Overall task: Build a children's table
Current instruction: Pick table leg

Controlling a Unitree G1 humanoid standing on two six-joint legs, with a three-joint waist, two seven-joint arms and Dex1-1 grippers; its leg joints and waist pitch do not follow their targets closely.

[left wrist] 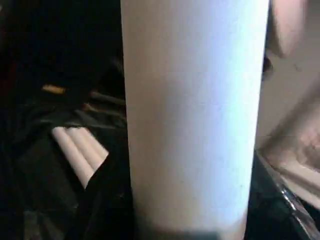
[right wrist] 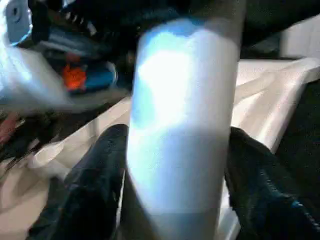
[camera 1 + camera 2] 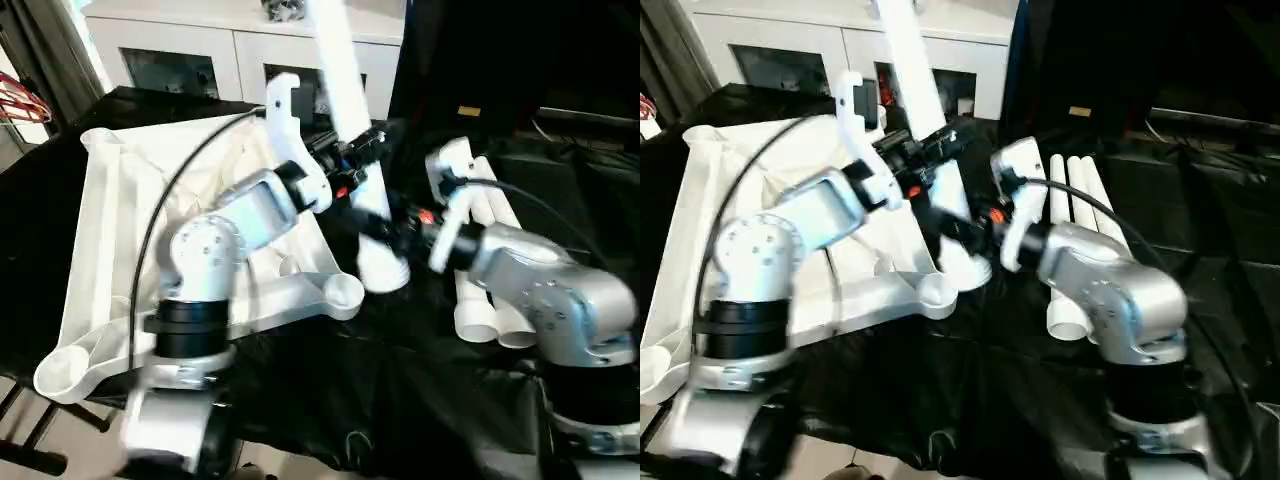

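1. Both grippers are clamped on one leg. The left gripper holds it mid-shaft. The right gripper holds it lower, just above the flared end.
2. In the left wrist view a black finger presses each side of the tube. The right wrist view shows the same, with a finger on either side.
3. The leg's long axis is near upright, its top tilted away from the robot and cut off at the frame edge. Its flared end points down, near the black table cover.
4. The tabletop lies underside up on the robot's left. Its nearest corner socket sits just beside the flared end, toward the robot's left.
5. So the coming move, as I judge it, is a short shift left and a push down. The right gripper is nearer the socket.
6. Spare legs lie side by side to the right, partly behind the right arm. I cannot count them surely.
7. Whether the flared end touches the socket is hard to make out.
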